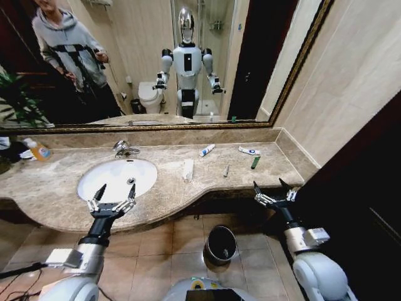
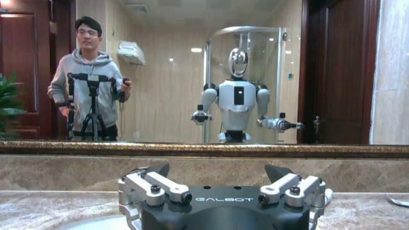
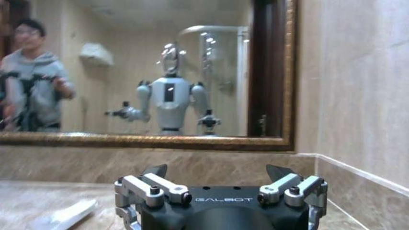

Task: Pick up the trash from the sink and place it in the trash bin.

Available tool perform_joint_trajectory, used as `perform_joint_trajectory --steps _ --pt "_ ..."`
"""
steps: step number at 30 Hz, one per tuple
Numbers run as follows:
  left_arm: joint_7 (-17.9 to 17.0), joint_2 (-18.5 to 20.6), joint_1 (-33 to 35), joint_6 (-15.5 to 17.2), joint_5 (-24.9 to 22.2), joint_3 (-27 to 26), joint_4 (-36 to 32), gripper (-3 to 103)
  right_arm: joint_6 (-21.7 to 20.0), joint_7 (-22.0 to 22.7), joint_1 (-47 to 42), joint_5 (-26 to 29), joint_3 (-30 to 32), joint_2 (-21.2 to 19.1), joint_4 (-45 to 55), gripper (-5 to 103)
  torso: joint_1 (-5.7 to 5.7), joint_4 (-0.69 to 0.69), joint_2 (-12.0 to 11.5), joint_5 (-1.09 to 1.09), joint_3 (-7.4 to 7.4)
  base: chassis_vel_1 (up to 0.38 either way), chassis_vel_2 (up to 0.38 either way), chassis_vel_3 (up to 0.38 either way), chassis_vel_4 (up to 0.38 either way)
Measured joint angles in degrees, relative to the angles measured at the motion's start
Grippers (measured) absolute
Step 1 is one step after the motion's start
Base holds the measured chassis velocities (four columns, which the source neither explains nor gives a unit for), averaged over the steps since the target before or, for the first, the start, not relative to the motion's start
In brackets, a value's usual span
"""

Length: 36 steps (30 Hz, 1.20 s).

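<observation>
At the far left of the brown marble counter [image 1: 56, 188] stands an orange-labelled bottle [image 1: 39, 150]. The left pincer [image 1: 113, 199] hangs released, fingers spread, over the near rim of the white sink [image 1: 113, 175], below the chrome tap [image 1: 124, 148]. Right of the basin, on the counter, lie a white flat packet [image 1: 188, 169], a white tube with blue marks [image 1: 207, 150], a thin grey stick [image 1: 226, 170], a second white tube [image 1: 249, 150] and a green tube [image 1: 255, 163] just beside it. The black trash bin [image 1: 220, 244] sits on the tiled floor under the counter's edge. The right pincer [image 1: 274, 190] hovers released at the counter's right end.
</observation>
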Motion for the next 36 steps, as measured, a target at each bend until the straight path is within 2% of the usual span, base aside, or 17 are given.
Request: perform_joint_trajectory --steps 9,14,23,28,36 --pt "0.0 0.0 0.0 0.0 0.0 0.0 0.0 100 0.5 0.6 0.3 3.1 -0.1 2.2 0.7 100 0.0 0.0 0.0 0.0 0.0 0.0 0.0 0.0 0.0" --pt "0.0 0.0 0.0 0.0 0.0 0.0 0.0 100 -1.5 1.0 0.4 4.0 -0.1 2.0 2.6 100 0.0 0.0 0.0 -0.01 0.0 0.0 0.0 0.0 0.0" --pt "0.0 0.0 0.0 0.0 0.0 0.0 0.0 100 -1.7 1.0 1.0 1.2 -0.6 1.8 2.8 100 0.0 0.0 0.0 0.0 0.0 0.0 0.0 0.0 0.0" --pt "0.0 0.0 0.0 0.0 0.0 0.0 0.0 100 0.3 0.3 1.3 -0.2 -0.6 2.6 1.6 100 0.0 0.0 0.0 0.01 0.0 0.0 0.0 0.0 0.0" --pt "0.0 0.0 0.0 0.0 0.0 0.0 0.0 100 -2.6 0.2 6.3 1.0 -1.9 -0.6 -2.6 100 0.0 -0.01 0.0 0.0 0.0 0.0 0.0 0.0 0.0"
